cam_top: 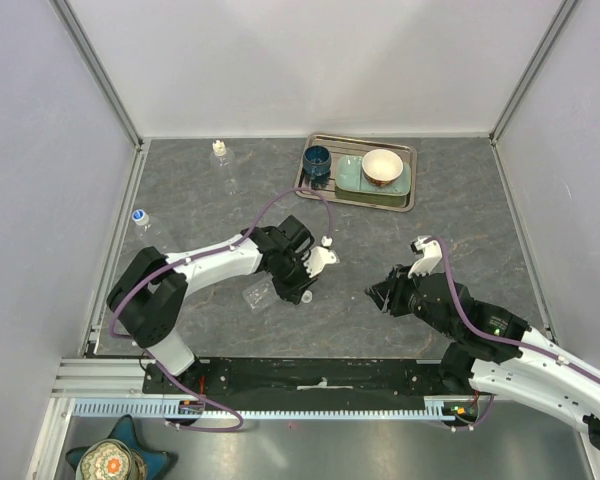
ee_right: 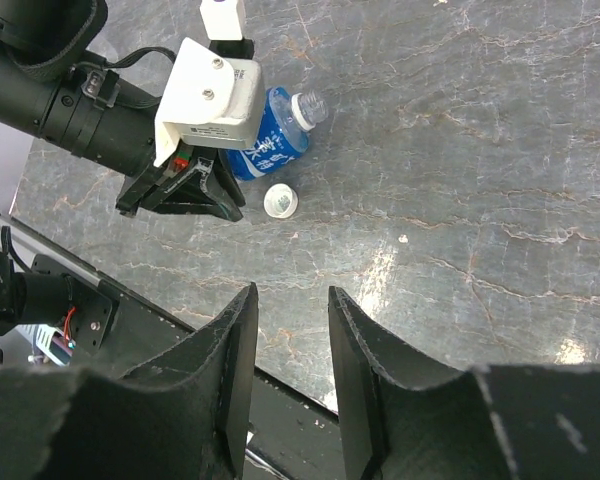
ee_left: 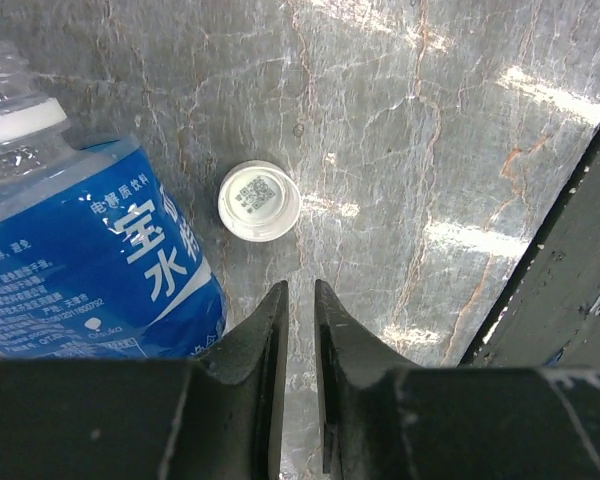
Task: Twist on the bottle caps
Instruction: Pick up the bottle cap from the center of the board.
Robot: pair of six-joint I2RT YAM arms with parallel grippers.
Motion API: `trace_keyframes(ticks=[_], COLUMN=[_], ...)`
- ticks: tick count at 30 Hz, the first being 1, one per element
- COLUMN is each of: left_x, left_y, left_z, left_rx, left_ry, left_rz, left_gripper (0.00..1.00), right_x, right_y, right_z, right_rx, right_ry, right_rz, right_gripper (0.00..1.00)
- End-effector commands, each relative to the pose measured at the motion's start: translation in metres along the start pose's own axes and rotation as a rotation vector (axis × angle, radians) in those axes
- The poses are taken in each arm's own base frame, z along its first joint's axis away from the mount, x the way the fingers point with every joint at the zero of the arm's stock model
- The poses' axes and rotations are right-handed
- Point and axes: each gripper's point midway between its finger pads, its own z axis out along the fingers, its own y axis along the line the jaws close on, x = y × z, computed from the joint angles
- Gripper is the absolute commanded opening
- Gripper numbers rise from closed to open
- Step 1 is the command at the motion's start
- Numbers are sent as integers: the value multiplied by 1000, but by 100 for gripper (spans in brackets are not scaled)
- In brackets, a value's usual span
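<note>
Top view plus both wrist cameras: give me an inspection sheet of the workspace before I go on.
Surface: grey marbled table, no spills seen.
Job's things: labelled bottle lying uncapped; loose cap beside it; far bottle and left-edge bottle sit apart.
Clutter: tray holding a dark cup and a bowl.
Grippers: left gripper narrowly parted, empty, just short of the cap; right gripper parted, empty.
Cables: purple cable loops over each arm, clear of the bottles.
Surroundings: pale walls; star-shaped object below the front rail.
</note>
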Motion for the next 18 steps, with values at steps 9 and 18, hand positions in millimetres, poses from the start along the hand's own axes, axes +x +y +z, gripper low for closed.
trace_keyframes(ticks=[9, 18], left_x=[-14, -20], left_y=[25, 28], left_z=[17, 12], left_rx=[-56, 5], left_ry=[-19, -48], left_rz=[-7, -67], left_gripper=[19, 25], right_x=[-4, 3], right_y=[6, 3], right_z=[-1, 1], right_rx=[-31, -32], right_ry=[-26, -11], right_rz=[40, 38], right_gripper=[42, 44])
